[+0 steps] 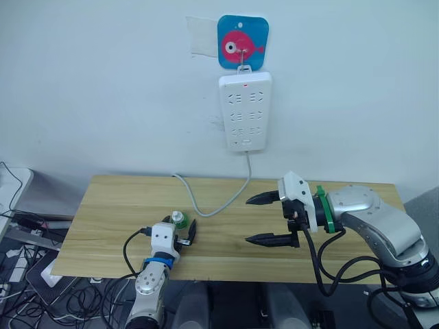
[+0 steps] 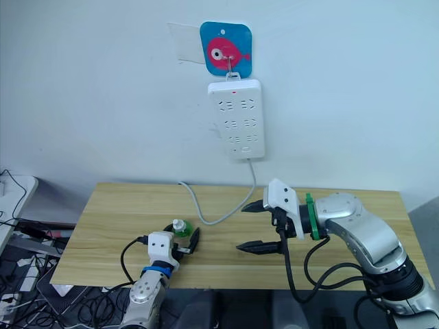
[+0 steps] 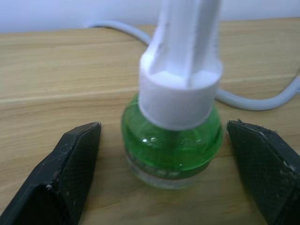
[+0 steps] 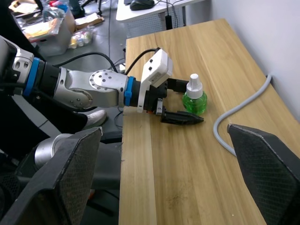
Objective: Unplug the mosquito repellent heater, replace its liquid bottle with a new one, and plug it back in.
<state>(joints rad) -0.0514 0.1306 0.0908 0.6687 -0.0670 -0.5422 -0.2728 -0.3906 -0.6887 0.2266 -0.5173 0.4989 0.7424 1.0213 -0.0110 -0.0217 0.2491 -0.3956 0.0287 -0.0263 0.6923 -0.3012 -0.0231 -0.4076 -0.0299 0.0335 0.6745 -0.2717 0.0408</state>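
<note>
**Straddling the green bottle, fingers apart**

Standing upright on the wooden table (image 1: 103,205), near its front left part, is a small liquid bottle (image 3: 171,150) with a clear green body and a white cap with a tall white stem; the left gripper (image 1: 184,232) reaches low over the table with its two black fingers (image 3: 65,168) spread, one on either side of the bottle, and in the left wrist view a gap of bare wood shows between each finger and the green glass, so the bottle is not clamped; the right gripper (image 1: 264,219) hangs above the middle of the table, well apart from the bottle, its fingers wide apart and holding nothing; the right wrist view looks across the table at the left gripper and the bottle (image 4: 195,99) between its fingers; a white power strip (image 1: 245,112) hangs on the wall above the table from a hook on a blue sticker with a pink fish (image 1: 242,42); its grey cable (image 1: 212,205) drops to the tabletop and curves behind the bottle; loose cables lie on the floor (image 1: 27,274) to the table's left.
</note>
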